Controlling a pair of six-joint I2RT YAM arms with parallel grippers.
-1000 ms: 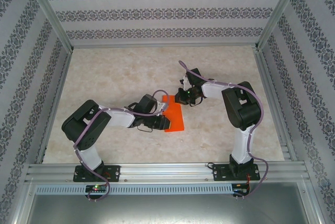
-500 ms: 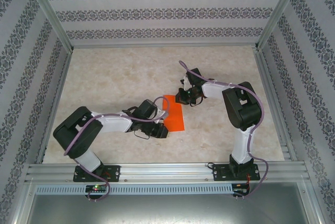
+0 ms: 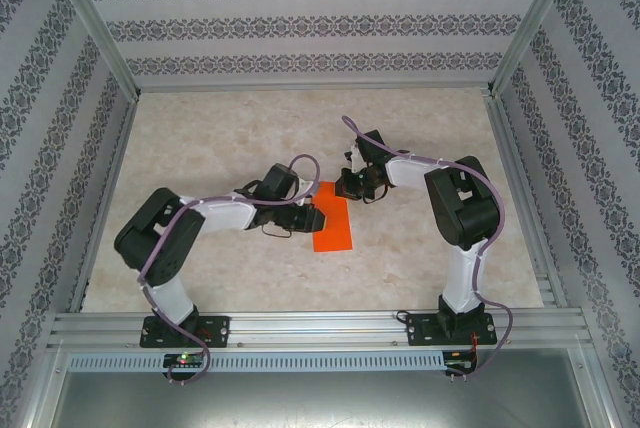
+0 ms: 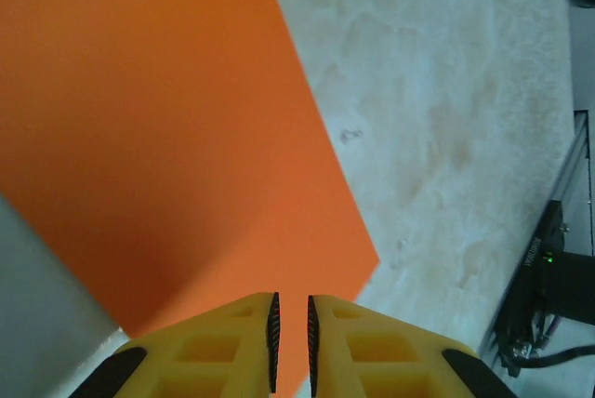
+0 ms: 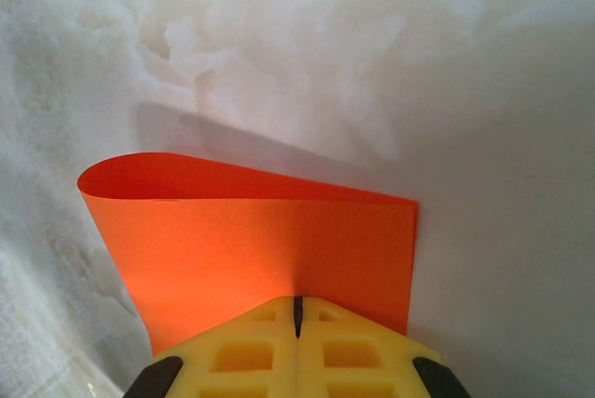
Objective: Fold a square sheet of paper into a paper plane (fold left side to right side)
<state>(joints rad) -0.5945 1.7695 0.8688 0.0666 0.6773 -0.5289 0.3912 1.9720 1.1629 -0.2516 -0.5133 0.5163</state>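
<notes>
The square sheet of paper [image 3: 334, 228] lies on the table as a narrow orange-red rectangle, folded over on itself. In the right wrist view the paper [image 5: 260, 240] shows two layers with a rounded, unpressed fold at its left. My right gripper [image 3: 349, 188] [image 5: 297, 307] is shut on the paper's far end. My left gripper [image 3: 316, 218] sits at the paper's left long edge. Its fingers [image 4: 290, 333] hover over the paper [image 4: 158, 138] with a narrow gap and nothing between them.
A marble-patterned tabletop [image 3: 230, 138] surrounds the paper, enclosed by patterned walls and an aluminium frame [image 3: 320, 326] at the near edge. The right arm's base [image 4: 558, 268] shows at the right of the left wrist view.
The left gripper slid down along the paper's left edge towards its near corner, then came back up to mid-edge. The right gripper held still on the paper.
</notes>
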